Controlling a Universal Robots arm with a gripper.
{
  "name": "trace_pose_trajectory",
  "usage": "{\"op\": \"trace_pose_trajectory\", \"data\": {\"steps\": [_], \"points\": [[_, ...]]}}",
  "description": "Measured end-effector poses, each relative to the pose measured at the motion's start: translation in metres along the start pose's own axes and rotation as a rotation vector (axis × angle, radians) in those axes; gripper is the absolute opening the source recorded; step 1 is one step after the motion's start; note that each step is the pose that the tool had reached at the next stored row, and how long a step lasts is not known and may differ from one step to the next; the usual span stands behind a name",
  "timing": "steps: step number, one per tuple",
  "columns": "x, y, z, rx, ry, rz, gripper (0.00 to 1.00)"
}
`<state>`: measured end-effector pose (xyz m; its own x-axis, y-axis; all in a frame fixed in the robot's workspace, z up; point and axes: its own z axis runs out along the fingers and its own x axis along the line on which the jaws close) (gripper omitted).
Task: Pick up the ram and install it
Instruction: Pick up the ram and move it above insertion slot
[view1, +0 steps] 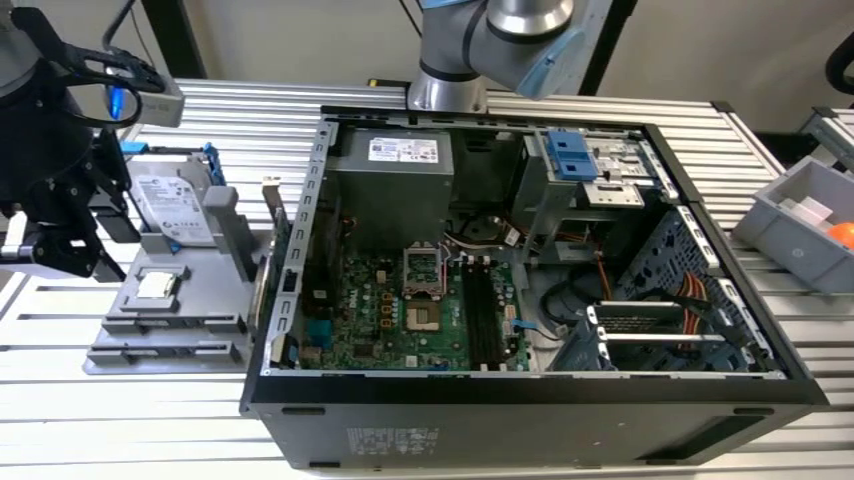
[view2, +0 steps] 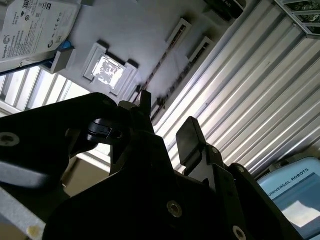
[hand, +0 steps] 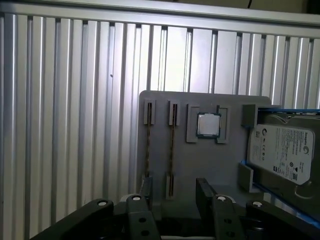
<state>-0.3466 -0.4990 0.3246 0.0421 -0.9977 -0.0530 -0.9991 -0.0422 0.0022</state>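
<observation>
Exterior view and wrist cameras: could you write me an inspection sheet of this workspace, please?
Surface: ribbed metal table carrying an open computer case.
Job's things: ram standing on edge in a slot of the grey tray.
Clutter: hard drive and square chip, both on the tray.
Grippers: pincer open, empty, by the tray's slots.
Cables: bundles inside the case.
Surroundings: grey bin at the exterior view's right.

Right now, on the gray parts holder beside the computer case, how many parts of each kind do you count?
On the gray holder, in the first wrist view:
Ram sticks, edge-on in their slots: 2
Square silver chip: 1
Hard drive in a blue frame: 1
Total: 4
</observation>
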Motion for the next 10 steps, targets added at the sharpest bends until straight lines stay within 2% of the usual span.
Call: {"op": "trace_pose_trajectory", "data": {"steps": [10], "points": [[0.0004, 0.0000, 0.0072, -0.0001, 0.0000, 0.000, 1.00]]}}
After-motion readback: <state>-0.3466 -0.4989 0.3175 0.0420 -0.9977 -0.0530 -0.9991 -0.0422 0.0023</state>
